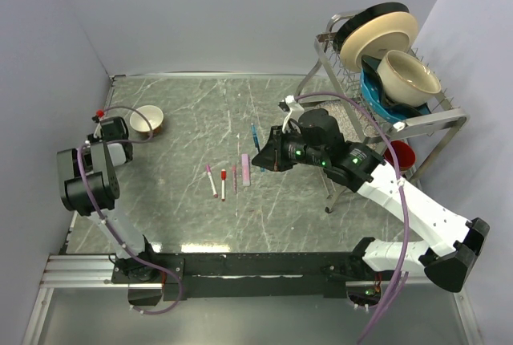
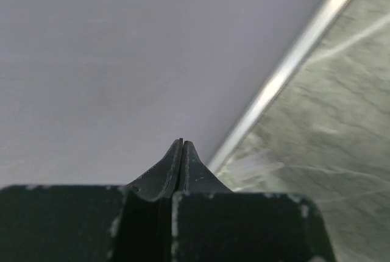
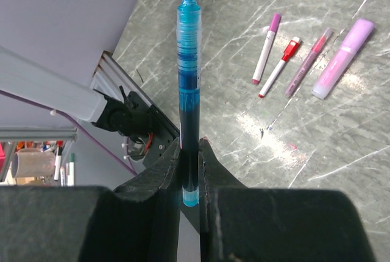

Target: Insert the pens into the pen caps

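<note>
My right gripper (image 3: 189,143) is shut on a translucent blue pen (image 3: 189,73) and holds it above the table, white tip pointing away from the jaws. In the top view the gripper (image 1: 263,158) and blue pen (image 1: 255,138) are at the table's middle. On the table lie a white pen with a pink end (image 3: 266,47), a white pen with a red end (image 3: 280,66), a thin pinkish pen (image 3: 308,61) and a pink highlighter (image 3: 343,58). They lie in a row (image 1: 224,183) left of the gripper. I see no loose pen caps. My left gripper (image 2: 183,142) is shut and empty by the left wall (image 1: 104,124).
A small beige bowl (image 1: 147,120) stands at the far left near the left arm. A wire dish rack (image 1: 417,124) with plates and bowls stands at the far right, with a red cup (image 1: 398,155) beneath it. The table's metal edge strip (image 2: 286,70) runs along the wall.
</note>
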`<state>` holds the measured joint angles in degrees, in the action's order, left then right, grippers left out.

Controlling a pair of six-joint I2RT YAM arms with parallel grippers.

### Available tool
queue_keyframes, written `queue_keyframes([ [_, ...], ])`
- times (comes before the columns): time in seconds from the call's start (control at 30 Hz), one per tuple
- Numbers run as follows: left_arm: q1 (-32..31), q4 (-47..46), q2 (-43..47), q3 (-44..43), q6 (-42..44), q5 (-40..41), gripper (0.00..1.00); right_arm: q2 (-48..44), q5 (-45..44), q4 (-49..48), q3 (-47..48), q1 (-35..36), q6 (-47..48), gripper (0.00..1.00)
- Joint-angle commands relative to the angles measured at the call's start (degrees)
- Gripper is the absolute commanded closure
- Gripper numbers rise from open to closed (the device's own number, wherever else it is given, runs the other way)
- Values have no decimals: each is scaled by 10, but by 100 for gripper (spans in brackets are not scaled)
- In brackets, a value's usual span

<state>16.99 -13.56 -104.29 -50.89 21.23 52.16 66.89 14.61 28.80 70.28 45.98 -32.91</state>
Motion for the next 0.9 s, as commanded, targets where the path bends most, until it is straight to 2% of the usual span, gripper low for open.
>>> queue_keyframes([
  [0.0, -3, 32, -25, -12, -57, -31, 99, -12, 5, -15, 16, 1, 6, 100],
  [0.3, -2, 75, -35, -7, -95, -39, 99, -28, 7, -14, 13, 1, 6, 100],
  [0.57, -6, 101, -14, 1, -130, -77, 99, -53, 2, -15, 6, 1, 1, 100],
  [0.7, -33, 96, -6, 11, -129, -70, 99, -69, -2, -13, 4, 1, 0, 100],
  [0.87, -100, 78, 1, 18, -130, -65, 99, -81, -9, -13, 2, 1, -1, 100],
])
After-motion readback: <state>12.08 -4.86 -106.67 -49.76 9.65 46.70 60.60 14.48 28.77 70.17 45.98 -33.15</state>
